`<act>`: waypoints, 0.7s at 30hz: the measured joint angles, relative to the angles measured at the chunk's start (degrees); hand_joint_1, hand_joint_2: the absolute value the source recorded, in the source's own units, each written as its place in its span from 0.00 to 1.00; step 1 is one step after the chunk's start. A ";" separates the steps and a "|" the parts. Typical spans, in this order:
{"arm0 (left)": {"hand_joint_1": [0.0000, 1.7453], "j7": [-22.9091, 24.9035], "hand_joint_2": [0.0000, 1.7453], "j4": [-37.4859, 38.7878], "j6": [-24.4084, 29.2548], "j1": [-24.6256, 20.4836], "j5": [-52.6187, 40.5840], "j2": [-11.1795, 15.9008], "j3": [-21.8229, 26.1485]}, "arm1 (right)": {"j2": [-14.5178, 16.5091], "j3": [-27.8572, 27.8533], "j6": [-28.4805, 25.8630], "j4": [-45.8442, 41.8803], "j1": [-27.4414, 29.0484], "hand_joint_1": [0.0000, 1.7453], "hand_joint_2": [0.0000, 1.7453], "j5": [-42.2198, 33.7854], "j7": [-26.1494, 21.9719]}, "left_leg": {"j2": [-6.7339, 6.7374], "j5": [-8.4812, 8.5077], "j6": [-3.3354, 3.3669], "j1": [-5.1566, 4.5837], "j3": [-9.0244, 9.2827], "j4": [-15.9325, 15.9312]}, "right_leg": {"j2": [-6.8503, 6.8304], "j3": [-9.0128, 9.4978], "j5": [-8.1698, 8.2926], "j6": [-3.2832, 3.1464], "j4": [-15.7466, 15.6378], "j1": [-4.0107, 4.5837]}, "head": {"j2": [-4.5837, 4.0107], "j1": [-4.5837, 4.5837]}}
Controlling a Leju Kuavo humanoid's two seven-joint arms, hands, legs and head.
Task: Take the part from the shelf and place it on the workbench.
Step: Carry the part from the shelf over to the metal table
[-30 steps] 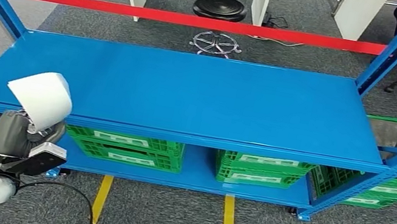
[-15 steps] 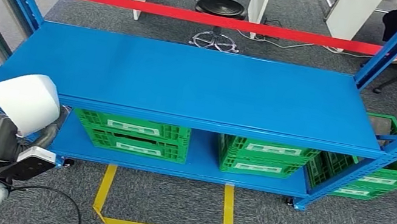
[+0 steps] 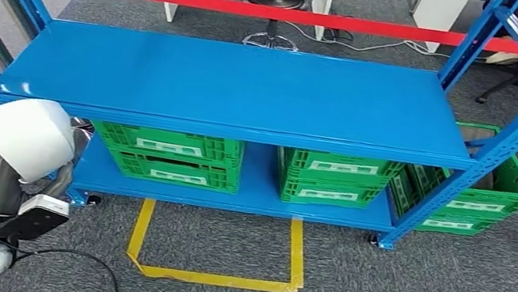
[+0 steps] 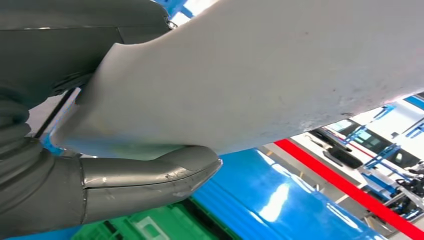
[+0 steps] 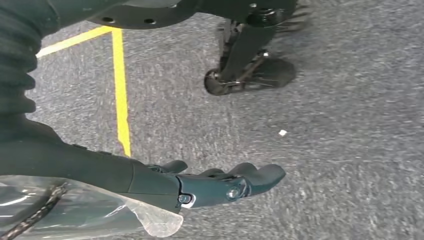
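The part (image 3: 23, 135) is a big white rounded shell, matte and slightly pitted up close, and it sits up in the left hand (image 3: 2, 181), off the shelf (image 3: 250, 88) and out in front of its left end, over the carpet. It looks light for its bulk, probably foam or thin moulded plastic, and fairly stiff, since it shows no sag where it overhangs the hand. The surface doesn't look slippery. The left wrist view has the thick grey thumb (image 4: 150, 172) pressed along its lower edge, so the hand is clamped on it near one rim. That's an off-centre hold, so the part could tip if swung fast; a grip closer to the middle would be safer. The right hand (image 5: 220, 182) hangs over the floor, fingers loosely apart, holding nothing. Green crates (image 3: 174, 155) sit on the lower tier.
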 joint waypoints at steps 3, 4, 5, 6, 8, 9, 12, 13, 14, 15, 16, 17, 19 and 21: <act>1.00 -0.01 1.00 0.00 -0.03 -0.01 0.01 -0.10 0.05 | 0.01 -0.03 0.03 0.01 0.01 0.00 1.00 0.09 0.00 | -0.02 -1.34 -0.48 0.44 0.83 5.76 | 0.08 -2.61 1.89 0.15 0.57 0.03 | 0.00 -0.03; 1.00 -0.02 1.00 0.00 -0.03 -0.03 0.01 -0.13 0.05 | 0.01 -0.03 0.06 0.01 0.01 0.00 1.00 0.15 -0.01 | -0.03 0.20 -0.50 0.54 2.61 4.16 | 0.11 -3.59 2.41 0.29 0.86 0.02 | 0.00 -0.03; 1.00 -0.02 1.00 -0.01 -0.03 -0.04 0.01 -0.15 0.05 | 0.01 -0.03 0.10 0.01 -0.01 0.00 1.00 0.22 -0.04 | -0.09 1.65 -0.44 0.64 5.17 0.90 | 0.14 -4.45 2.87 0.49 1.17 0.00 | 0.00 -0.03; 1.00 -0.02 1.00 -0.02 -0.02 -0.08 0.01 -0.17 0.04 | 0.01 -0.03 0.14 0.00 -0.04 0.00 1.00 0.33 -0.11 | -0.24 2.21 -0.29 0.63 7.96 -3.20 | 0.19 -5.17 3.28 0.76 1.44 0.04 | 0.00 -0.03; 1.00 -0.03 1.00 -0.11 -0.02 -0.10 0.03 -0.24 0.03 | 0.01 -0.03 0.18 -0.01 -0.11 0.00 1.00 0.60 -0.29 | -0.57 1.81 0.27 0.48 11.49 -9.35 | 0.26 -6.11 4.27 1.48 1.72 0.13 | 0.00 0.03; 1.00 -0.03 1.00 -0.16 -0.02 -0.08 0.04 -0.26 0.03 | 0.01 -0.03 0.20 -0.01 -0.13 0.00 1.00 0.78 -0.37 | -0.67 1.49 0.66 0.30 11.84 -10.55 | 0.28 -6.40 4.86 1.87 1.65 0.13 | 0.00 0.06; 1.00 -0.08 1.00 -0.25 -0.02 0.13 0.15 -0.40 0.03 | -0.04 -0.03 0.28 0.01 0.09 0.00 1.00 1.33 -0.46 | -0.37 2.98 2.05 0.24 10.33 -10.95 | 0.44 -7.34 4.95 2.94 1.89 -0.06 | 0.00 0.14; 1.00 -0.10 1.00 -0.30 -0.02 0.20 0.19 -0.48 0.05 | -0.06 -0.03 0.31 0.02 0.18 0.00 1.00 1.49 -0.48 | -0.22 3.67 2.50 0.32 9.67 -11.09 | 0.50 -8.03 3.14 3.18 3.21 -0.06 | 0.00 0.21; 1.00 -0.11 1.00 -0.34 -0.02 0.25 0.25 -0.55 0.08 | -0.08 -0.02 0.37 0.03 0.20 0.00 1.00 1.63 -0.48 | -0.07 4.33 2.85 0.33 8.93 -11.12 | 0.53 -8.90 0.29 3.34 5.78 -0.07 | 0.00 0.29; 1.00 -0.13 1.00 -0.37 -0.02 0.30 0.29 -0.61 0.11 | -0.08 -0.01 0.40 0.04 0.19 0.00 1.00 1.79 -0.48 | -0.04 4.96 3.10 0.20 8.11 -11.10 | 0.48 -9.76 -2.78 3.44 9.25 -0.01 | 0.00 0.36; 1.00 -0.13 1.00 -0.39 -0.02 0.34 0.33 -0.64 0.15 | -0.08 0.01 0.42 0.04 0.15 0.00 1.00 1.95 -0.49 | 0.02 5.58 3.27 0.04 7.25 -11.06 | 0.45 -10.42 -5.12 3.47 12.97 -0.01 | 0.00 0.36; 1.00 -0.13 1.00 -0.39 -0.02 0.40 0.38 -0.68 0.17 | -0.08 0.02 0.43 0.05 0.10 0.00 1.00 2.11 -0.49 | 0.08 6.23 3.35 -0.15 6.35 -11.00 | 0.44 -10.53 -6.11 3.41 15.93 0.02 | 0.00 0.36; 1.00 -0.13 1.00 -0.40 -0.02 0.55 0.45 -0.73 0.23 | -0.10 0.03 0.39 0.05 0.02 0.00 1.00 2.46 -0.49 | 0.16 7.51 3.36 -0.50 4.61 -10.88 | 0.43 -8.46 -4.15 3.03 16.78 0.15 | 0.00 0.36; 1.00 -0.12 1.00 -0.57 -0.02 0.68 0.54 -0.76 0.36 | -0.19 0.05 0.35 0.05 -0.08 0.00 1.00 3.04 -0.51 | 0.18 8.71 3.19 -0.74 3.17 -10.76 | 0.41 -2.86 -1.65 2.22 10.56 0.49 | 0.00 0.35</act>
